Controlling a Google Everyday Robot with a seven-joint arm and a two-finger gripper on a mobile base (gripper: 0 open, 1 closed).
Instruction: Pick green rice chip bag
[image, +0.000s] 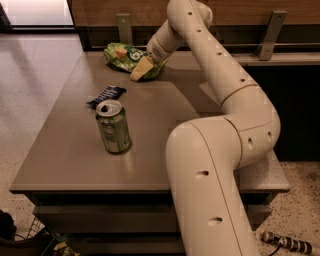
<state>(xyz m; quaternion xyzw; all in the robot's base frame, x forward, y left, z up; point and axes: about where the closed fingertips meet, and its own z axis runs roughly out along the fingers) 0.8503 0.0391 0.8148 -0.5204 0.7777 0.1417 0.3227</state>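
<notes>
In the camera view, a grey-brown table (65, 150) fills the middle of the scene. The cream arm (220, 75) rises from the near right, bends at a thick elbow and reaches to the table's far edge.

The gripper (142, 69) sits at that far edge, pointing down and to the left, right at the right-hand end of the green rice chip bag (122, 56). One pale, wedge-shaped part of it lies against the crinkled pouch. How wide the pincer stands, or whether it has closed on the bag, cannot be told from this angle.

The bag lies flat on the far part of the table, a little left of centre, just in front of the dark back rail. Its light-green face and part of the dark logo show to the left of the gripper.

Nearer the camera lies a small dark blue wrapper (106, 95), well apart from the bag. Just in front of it stands a green drink can (114, 127), upright, its top opened.

Two metal brackets stand along the far wall, one (124, 27) behind the bag and one (270, 32) at the far right.
</notes>
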